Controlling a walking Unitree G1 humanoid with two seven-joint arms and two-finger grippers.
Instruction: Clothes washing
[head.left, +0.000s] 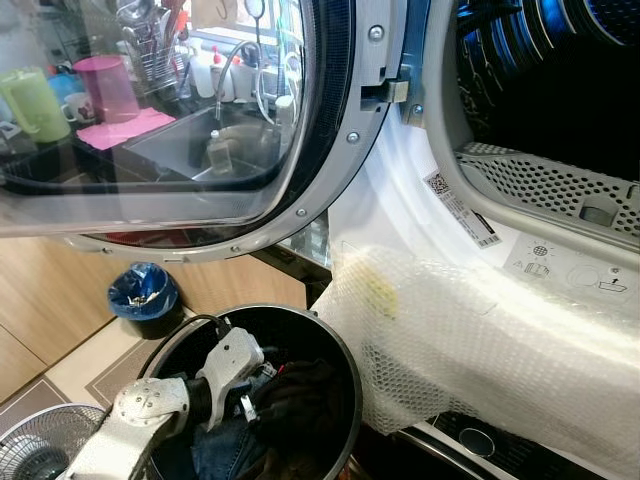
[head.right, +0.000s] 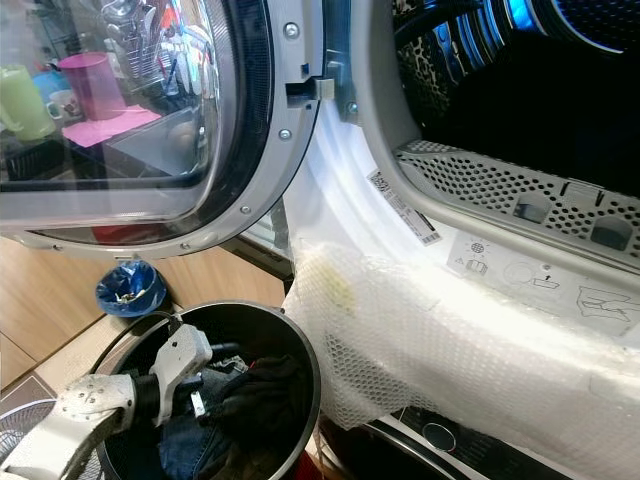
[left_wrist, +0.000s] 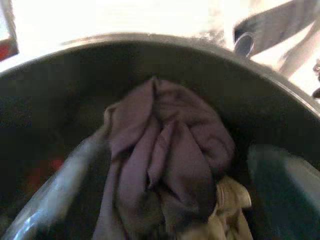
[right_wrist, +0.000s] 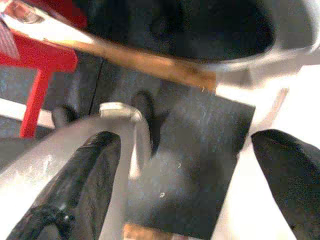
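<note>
My left gripper (left_wrist: 165, 200) reaches down into the black laundry bin (head.left: 335, 345), fingers spread either side of a bunched purple garment (left_wrist: 170, 150) (not yet pinched); my right gripper (right_wrist: 195, 185) hangs spread wide; the washer door (head.left: 200, 120) stands open above

Purple garment (left_wrist: 170, 150) bunched inside dark bin (left_wrist: 150, 55); cream cloth (left_wrist: 227, 210) beneath; end effector fingers (left_wrist: 280, 185) spread either side.
</note>
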